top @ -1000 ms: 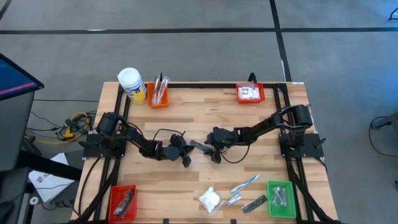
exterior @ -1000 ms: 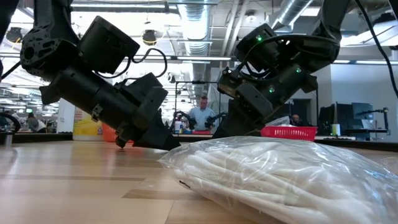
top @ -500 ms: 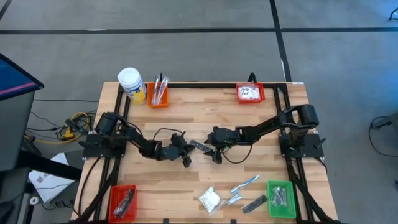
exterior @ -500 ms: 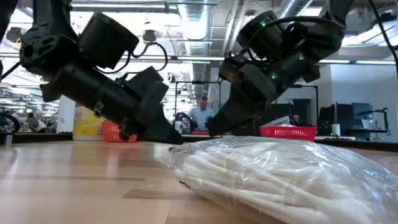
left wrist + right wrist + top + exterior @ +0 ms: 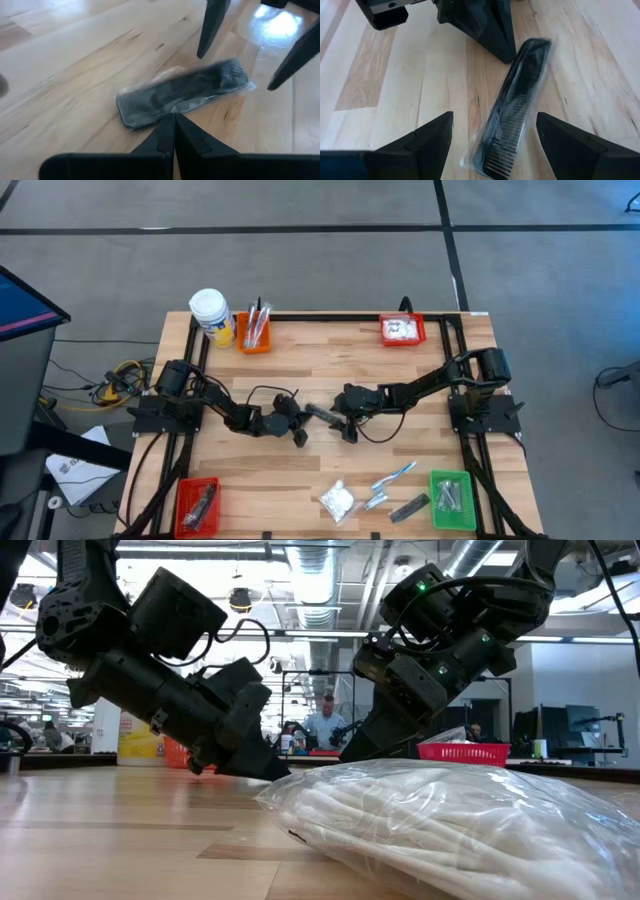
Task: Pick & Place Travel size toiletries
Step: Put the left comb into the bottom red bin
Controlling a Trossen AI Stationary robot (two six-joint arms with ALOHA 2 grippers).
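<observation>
In the middle of the wooden table (image 5: 300,360) the two arms meet nose to nose over a dark comb in a clear wrapper (image 5: 512,105), which lies flat on the boards between them. The left end effector (image 5: 297,424) has its fingers pressed tight together with nothing between them, the tip resting just beside one end of the comb. The right end effector (image 5: 492,132) stands wide open, one finger on either side of the comb's toothed end, but neither finger touches it. Toward the front edge of the table lie more of the toiletries: a puffy white packet (image 5: 337,499), a white-blue toothbrush (image 5: 393,475) just beside it, a small silvery sachet (image 5: 376,500) and a dark flat bar (image 5: 408,507) near the green bin (image 5: 452,500), which has a few pieces in it. The red bin (image 5: 198,505) in the front left corner holds dark pieces, the orange bin (image 5: 254,333) at the back holds upright toothbrushes next to a white-capped yellow jar (image 5: 211,315), and another red bin (image 5: 402,330) at the back right holds white packets. From table height the white packet fills the foreground, and a person (image 5: 324,725) sits far back in the room.
</observation>
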